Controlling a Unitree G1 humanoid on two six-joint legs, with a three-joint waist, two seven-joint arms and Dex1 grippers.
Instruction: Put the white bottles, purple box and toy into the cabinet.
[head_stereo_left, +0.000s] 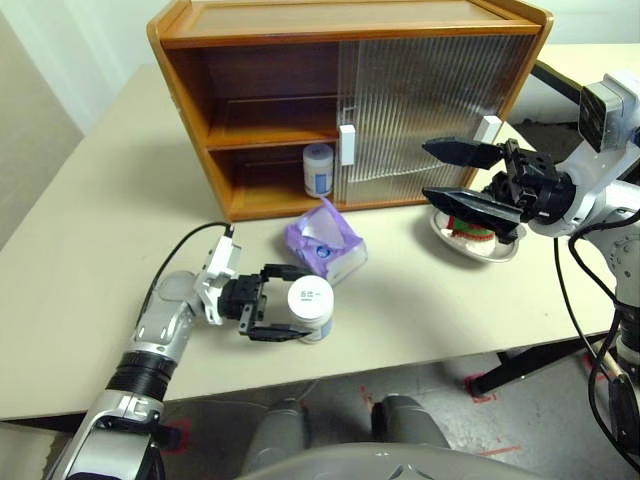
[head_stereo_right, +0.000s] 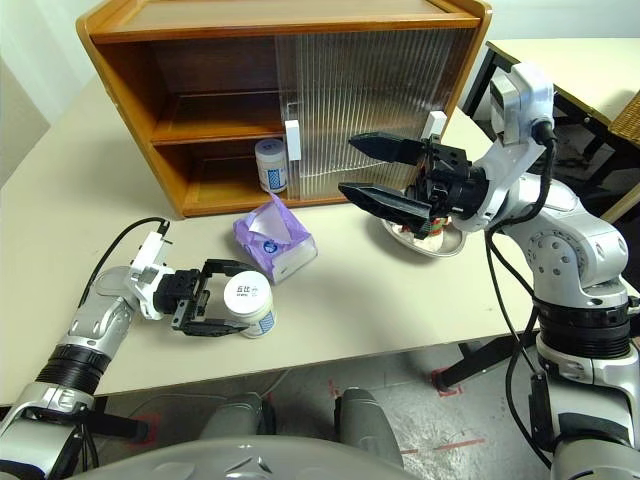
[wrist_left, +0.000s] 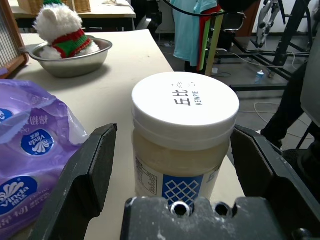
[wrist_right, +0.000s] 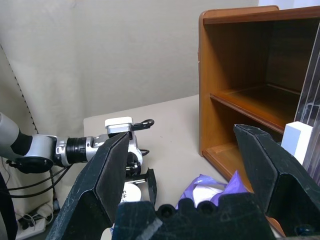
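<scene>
White plastic jar (head_stereo_left: 311, 309): rigid, smooth, probably slippery, lightish; best pinched across the body below the lid. Left gripper (head_stereo_left: 290, 304) spread around it, unclamped; right gripper (head_stereo_left: 455, 175) open, empty.

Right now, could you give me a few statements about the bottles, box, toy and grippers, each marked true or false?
1. One bottle stands on the cabinet's lower level. True.
2. The left gripper is shut on the other bottle. False: its open fingers straddle it with gaps on both sides.
3. The toy sits in a steel dish. True.
4. The purple box is on the upper shelf. False: it lies on the table in front of the cabinet.
5. The right gripper holds the toy. False: it is open and empty, above the dish.
</scene>
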